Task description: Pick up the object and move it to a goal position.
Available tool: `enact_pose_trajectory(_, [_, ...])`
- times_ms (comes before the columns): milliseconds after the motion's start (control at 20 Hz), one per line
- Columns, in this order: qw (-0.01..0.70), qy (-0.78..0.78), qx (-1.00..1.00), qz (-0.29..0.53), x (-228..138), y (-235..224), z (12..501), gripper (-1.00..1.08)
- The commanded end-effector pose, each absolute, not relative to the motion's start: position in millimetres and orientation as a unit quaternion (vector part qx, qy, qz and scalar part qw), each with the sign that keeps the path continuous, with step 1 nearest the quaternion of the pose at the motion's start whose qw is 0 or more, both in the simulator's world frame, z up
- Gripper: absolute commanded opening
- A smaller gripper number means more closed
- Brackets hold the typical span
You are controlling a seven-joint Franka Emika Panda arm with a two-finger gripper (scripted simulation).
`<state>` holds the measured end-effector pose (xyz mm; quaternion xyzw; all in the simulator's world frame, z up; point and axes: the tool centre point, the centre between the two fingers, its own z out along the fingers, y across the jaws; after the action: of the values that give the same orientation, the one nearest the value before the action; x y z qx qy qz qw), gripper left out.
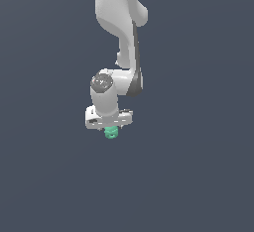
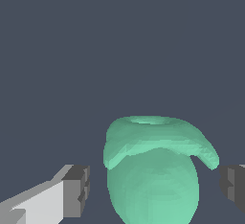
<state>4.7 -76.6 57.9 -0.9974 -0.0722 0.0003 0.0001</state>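
Note:
The object (image 1: 111,133) is a small teal-green lumpy blob that sits directly under my white gripper (image 1: 110,126) in the exterior view. In the wrist view the object (image 2: 153,170) fills the space between the two dark finger pads (image 2: 76,189). It has a wider cap-like top over a rounded body. My gripper (image 2: 154,189) is open around it. A small gap shows between one pad and the object. The other pad is almost at the rim of the cap. The fingertips are hidden in the exterior view.
The white arm (image 1: 121,32) rises from the gripper toward the top of the exterior view. The surface (image 1: 198,176) all around is plain dark blue-grey, with nothing else on it.

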Motion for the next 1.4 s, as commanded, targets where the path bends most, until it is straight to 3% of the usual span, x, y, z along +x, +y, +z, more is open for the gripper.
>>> enact_pose_trajectory(0, [0.000, -0.072, -0.997, 0.000, 4, -77, 46, 1.00])
enact_pose_trajectory(250, [0.000, -0.073, -0.997, 0.000, 6, -77, 39, 1.00])
enact_pose_trajectory(300, [0.000, -0.073, -0.997, 0.000, 6, -77, 39, -1.00])
enact_pose_trajectory(950, [0.000, -0.073, -0.997, 0.000, 7, -74, 42, -1.00])
enact_pose_trajectory(1350, [0.000, -0.073, -0.997, 0.000, 16, -30, 63, -1.00])
